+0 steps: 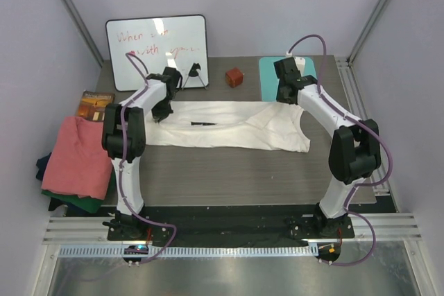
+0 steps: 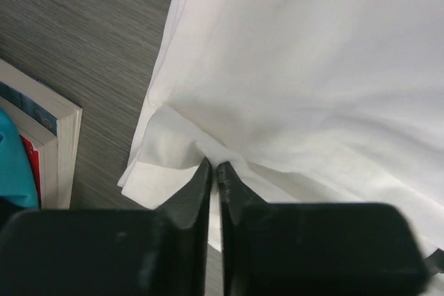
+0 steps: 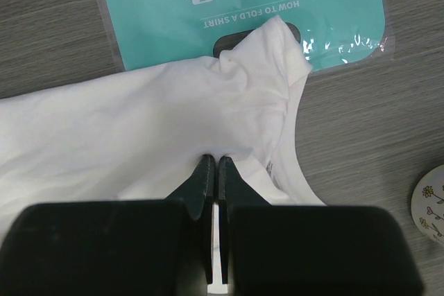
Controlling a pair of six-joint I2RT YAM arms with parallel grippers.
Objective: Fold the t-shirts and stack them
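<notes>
Left of frame, piled: salmon-pink t-shirt (image 1: 76, 154). Mid-frame, spread flat: white t-shirt (image 1: 229, 133), soft, light, limp; likely best taken at corners. At its left end, left gripper, and on its upper edge, right gripper (image 3: 215, 161), each pressed together, nipping cloth. Upper right: teal mat (image 1: 269, 84).

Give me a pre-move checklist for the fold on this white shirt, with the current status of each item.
1. The left fingers pinch an edge of the white t-shirt: ok.
2. The right fingers pinch it too: ok.
3. Each pinch has caught both cloth layers: cannot tell.
4. Cloth lies off the teal mat: not ok, a sleeve lies over its edge.
5. The red block stands apart from the cloth: ok.
6. The salmon-pink shirt tops the pile at the left, ready for stacking: ok.
</notes>
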